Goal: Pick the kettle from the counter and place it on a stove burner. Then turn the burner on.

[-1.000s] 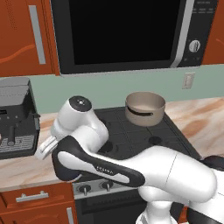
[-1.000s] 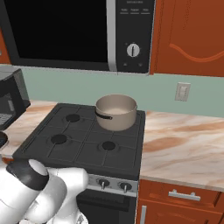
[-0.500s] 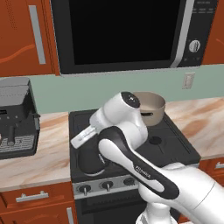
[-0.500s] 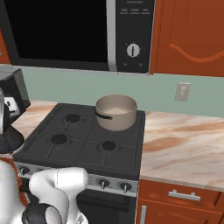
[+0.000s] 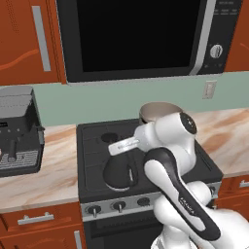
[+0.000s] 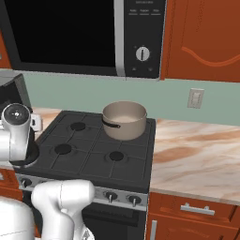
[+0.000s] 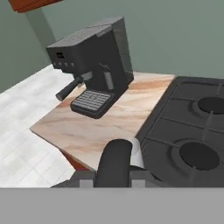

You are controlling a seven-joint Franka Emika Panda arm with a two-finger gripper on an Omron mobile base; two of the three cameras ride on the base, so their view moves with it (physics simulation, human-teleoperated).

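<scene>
The kettle (image 5: 119, 171) is dark grey with a black handle. The counter (image 6: 197, 154) is beige-pink marble with orange-brown veins. The stove (image 6: 93, 147) is dark grey with black burner caps. The saucepan (image 6: 124, 120) is tan. The coffee machine (image 7: 94, 72) is dark grey. The cabinets (image 6: 201, 40) are red-brown, the wall (image 5: 97, 104) pale green.

Saucepan (image 6: 124, 120): tan, dark side handle, standing on the rear right of the stove (image 6: 136, 161), upright. Knobs in a row along the stove's front panel. Microwave (image 5: 141, 36): mounted above the stove, dark door, round dial at right. Coffee machine (image 7: 93, 64): dark grey, on the marble surface to the left of the stove, well apart from it, drip tray facing forward. Wall outlet (image 6: 195, 98): on the green backsplash, right of the saucepan. Red-brown cabinets (image 6: 204, 37) flank the microwave; drawer with silver handle (image 6: 197, 209) below right.
</scene>
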